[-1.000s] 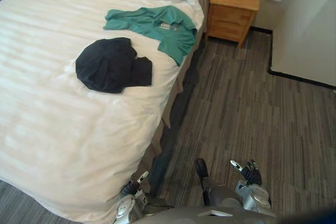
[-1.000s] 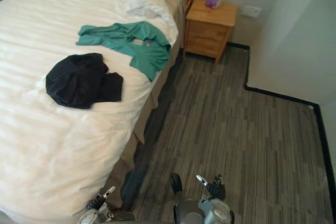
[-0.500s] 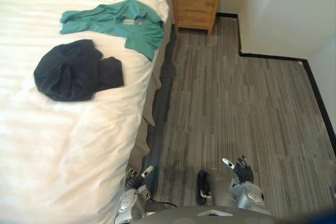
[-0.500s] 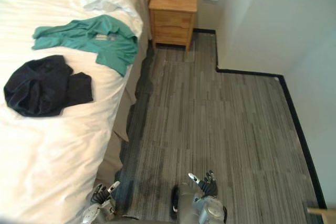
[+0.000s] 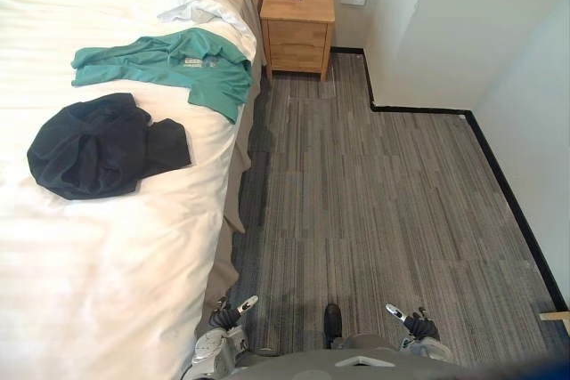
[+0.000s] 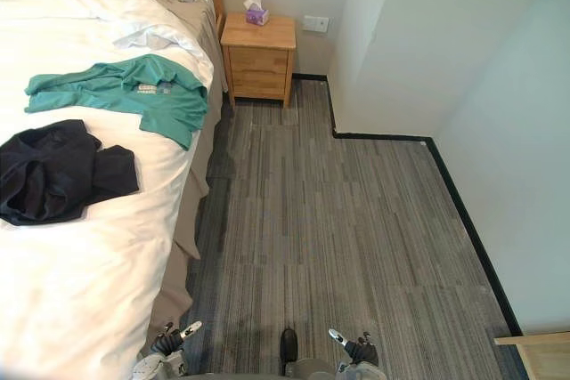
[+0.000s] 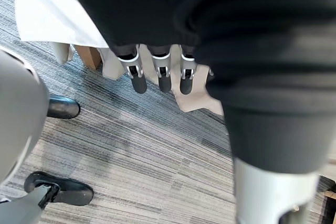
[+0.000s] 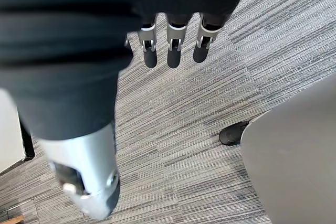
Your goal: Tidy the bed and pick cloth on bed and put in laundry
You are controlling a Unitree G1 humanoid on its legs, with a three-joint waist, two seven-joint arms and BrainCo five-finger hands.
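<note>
Green short-sleeved shirt (image 5: 169, 61) — spread on white bed (image 5: 89, 255), long axis across it, one end at edge. Crumpled black garment (image 5: 98, 144) just beside. Left hand (image 5: 227, 316), right hand (image 5: 414, 323) — low over grey carpet (image 5: 383, 184), fingers straight, empty.

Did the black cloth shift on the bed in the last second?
No. The black cloth lies just as close to the green shirt on the bed; only the camera turned.
</note>
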